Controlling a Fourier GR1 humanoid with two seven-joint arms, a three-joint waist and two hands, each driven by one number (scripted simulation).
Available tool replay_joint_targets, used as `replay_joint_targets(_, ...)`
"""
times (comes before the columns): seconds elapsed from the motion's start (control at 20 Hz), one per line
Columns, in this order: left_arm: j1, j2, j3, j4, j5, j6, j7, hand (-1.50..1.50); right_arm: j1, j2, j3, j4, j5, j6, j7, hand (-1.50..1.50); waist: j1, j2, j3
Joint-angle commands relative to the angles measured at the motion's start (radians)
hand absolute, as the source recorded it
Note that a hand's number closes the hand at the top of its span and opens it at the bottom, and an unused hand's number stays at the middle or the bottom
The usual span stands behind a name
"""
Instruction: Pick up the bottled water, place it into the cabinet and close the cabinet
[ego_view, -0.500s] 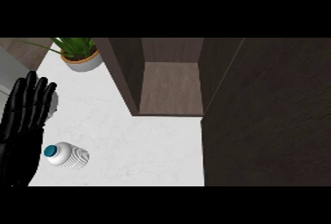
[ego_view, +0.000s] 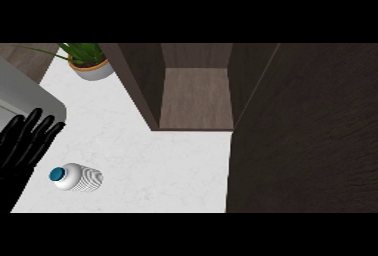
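Bottled water stands on the counter at seven o'clock, ungrasped. My left hand, fingers straight and spread, has dropped lower at nine o'clock, seemingly resting. Cabinet at twelve stays open; right hand unseen.

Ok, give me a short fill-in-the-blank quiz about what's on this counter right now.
1. The bottled water has a ____ cap.
2. The cabinet door stands ____.
3. The potted plant sits to the ____ of the cabinet.
4. The only hand in view is the ____ hand.

Missing words: blue; open; left; left
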Motion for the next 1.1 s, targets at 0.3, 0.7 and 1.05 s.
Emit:
replay_joint_targets(0.3,0.136,0.282,0.257,0.159,0.493,-0.311,0.1,-1.5,0.278,0.001,0.078,-0.235,-0.092,0.053,0.092,-1.5,-0.009,0.003,0.005)
replay_joint_targets(0.7,0.22,0.248,0.331,0.157,0.461,-0.387,0.142,-1.5,0.423,0.013,0.162,-0.351,-0.046,0.07,0.092,-1.5,-0.008,0.003,0.005)
replay_joint_targets(1.05,0.149,0.144,0.344,0.226,0.3,-0.386,0.098,-1.5,0.488,0.003,0.171,-0.428,-0.049,0.082,0.1,-1.5,-0.01,0.004,0.004)
